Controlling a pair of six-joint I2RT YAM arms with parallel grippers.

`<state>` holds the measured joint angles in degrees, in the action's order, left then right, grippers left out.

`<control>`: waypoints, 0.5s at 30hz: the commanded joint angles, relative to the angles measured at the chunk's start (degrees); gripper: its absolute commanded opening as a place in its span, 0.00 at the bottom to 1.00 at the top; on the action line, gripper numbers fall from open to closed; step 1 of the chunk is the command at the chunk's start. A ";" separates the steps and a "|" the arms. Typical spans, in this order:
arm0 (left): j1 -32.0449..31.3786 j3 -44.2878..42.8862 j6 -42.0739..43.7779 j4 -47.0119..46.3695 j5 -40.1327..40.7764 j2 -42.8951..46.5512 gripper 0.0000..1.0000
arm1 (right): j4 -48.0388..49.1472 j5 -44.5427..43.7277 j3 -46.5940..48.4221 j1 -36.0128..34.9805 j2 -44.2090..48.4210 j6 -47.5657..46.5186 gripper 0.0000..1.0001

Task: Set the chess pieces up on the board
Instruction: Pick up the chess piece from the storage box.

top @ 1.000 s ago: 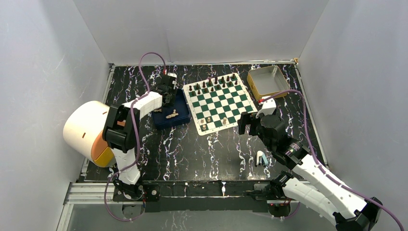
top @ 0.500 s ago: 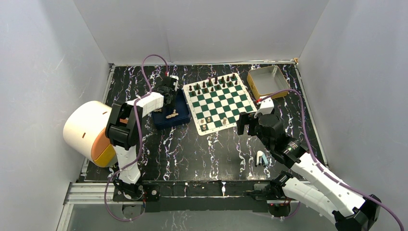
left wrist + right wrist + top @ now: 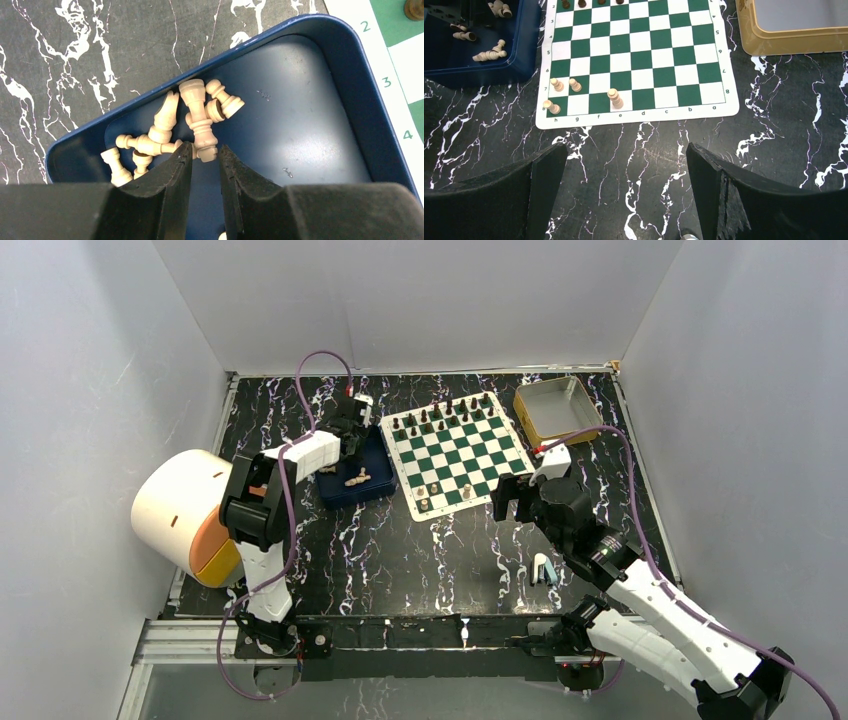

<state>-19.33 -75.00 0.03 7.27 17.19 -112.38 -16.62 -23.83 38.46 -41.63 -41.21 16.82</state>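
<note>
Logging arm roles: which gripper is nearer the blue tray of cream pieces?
Left. The left gripper is over the blue tray, jaws at the cream pieces; the right gripper hovers off the board's near edge.

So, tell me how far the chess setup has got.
Done: four cream pieces stand on the board, near rows; the dark pieces line the far side. In hand: the left pincer is in the blue tray, fingers bracketing the top of a tall cream piece; grip unclear. The right pincer hovers open, empty. Left: the other cream pieces lying in the tray.
</note>
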 commanded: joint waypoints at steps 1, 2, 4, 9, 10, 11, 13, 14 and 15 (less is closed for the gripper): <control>0.23 -2.57 2.00 -0.85 1.53 -0.73 0.25 | 1.80 0.16 1.97 0.20 1.24 0.84 0.99; 0.26 -2.62 2.13 -0.85 1.53 -0.84 0.24 | 1.77 0.11 1.97 0.18 1.30 0.91 0.99; 0.26 -2.65 2.60 -0.77 1.61 -0.85 0.22 | 1.72 0.25 2.00 0.21 1.46 0.93 0.99; 0.25 -3.51 3.56 0.29 1.71 -0.14 0.13 | 1.06 0.21 2.35 0.17 1.74 1.47 0.99; 0.25 -3.55 3.65 0.54 1.73 0.19 0.11 | 1.06 0.19 2.28 0.19 1.89 1.65 0.99; 0.24 -3.61 3.66 0.81 1.59 0.53 0.11 | 1.23 0.26 2.13 0.16 2.00 1.84 0.99; 0.26 -3.60 3.74 1.22 1.30 1.60 0.08 | 1.91 0.47 1.54 0.15 2.02 2.11 0.99; 0.26 -3.52 3.87 1.36 1.13 2.08 0.07 | 2.16 0.78 1.35 0.15 1.97 2.22 0.99; 0.26 -3.52 4.05 1.78 0.94 2.58 0.06 | 2.28 1.00 1.22 0.22 1.84 2.29 0.99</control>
<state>-19.33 -76.58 3.09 8.01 17.58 -113.30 -16.67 -23.55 38.46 -41.63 -40.27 18.09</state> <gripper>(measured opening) 0.187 0.985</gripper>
